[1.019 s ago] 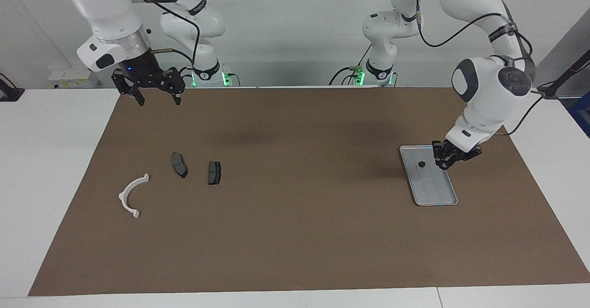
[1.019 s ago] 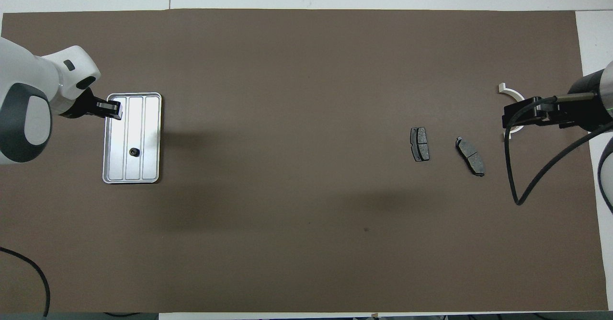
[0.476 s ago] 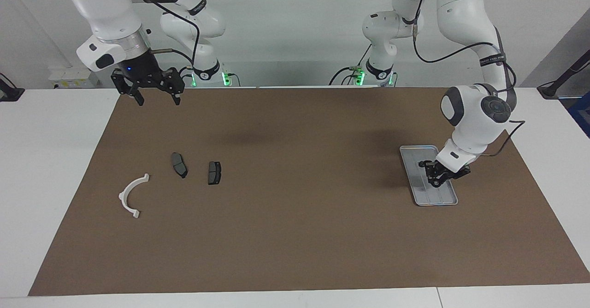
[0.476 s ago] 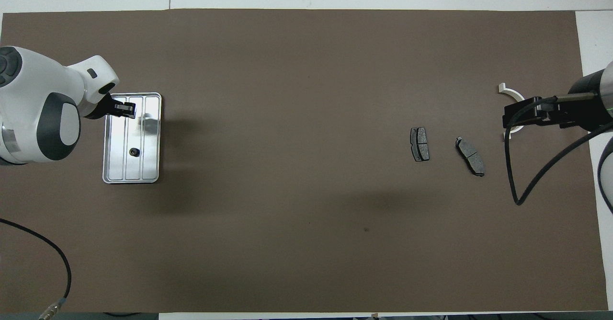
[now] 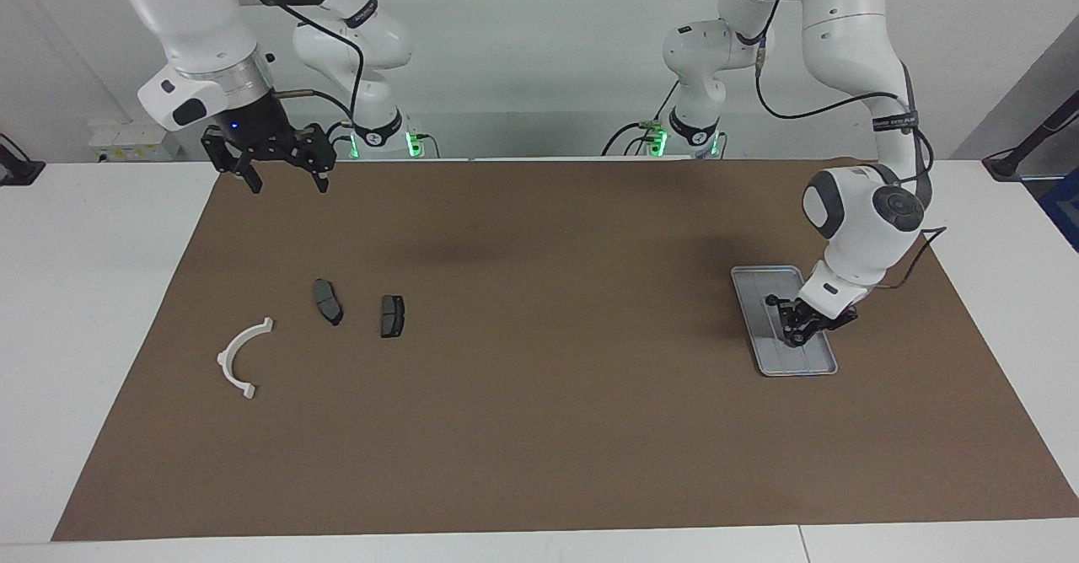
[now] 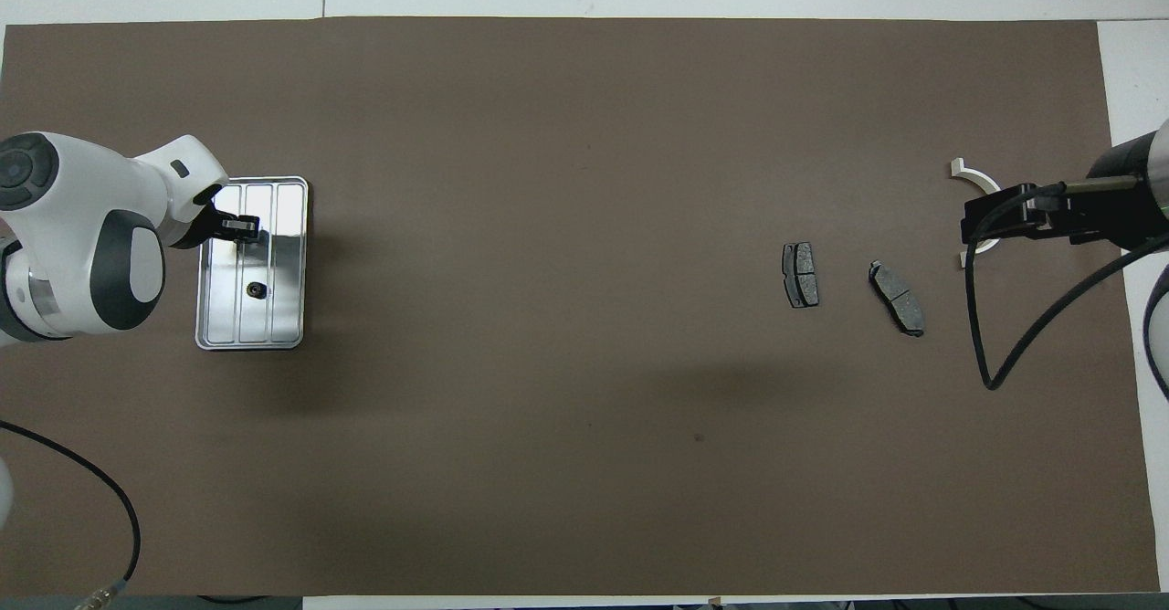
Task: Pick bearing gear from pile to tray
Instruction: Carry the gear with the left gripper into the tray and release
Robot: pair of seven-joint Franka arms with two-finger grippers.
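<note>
The left gripper (image 5: 792, 337), jaws about a third open, has dropped into the tray (image 5: 822, 367) beside an already-placed gear (image 5: 770, 300), probably delivering another. The right gripper (image 5: 282, 174) waits spread.

Even, bright overhead light fills both views, and focus is sharp across the brown mat (image 5: 539, 428) with no visible edge distortion. Soft, diffuse shadows of the raised arms fall on the mat, darkest beside the tray (image 6: 206, 341). The tray's metal floor mirrors the light as a bright glare patch in the overhead view.
</note>
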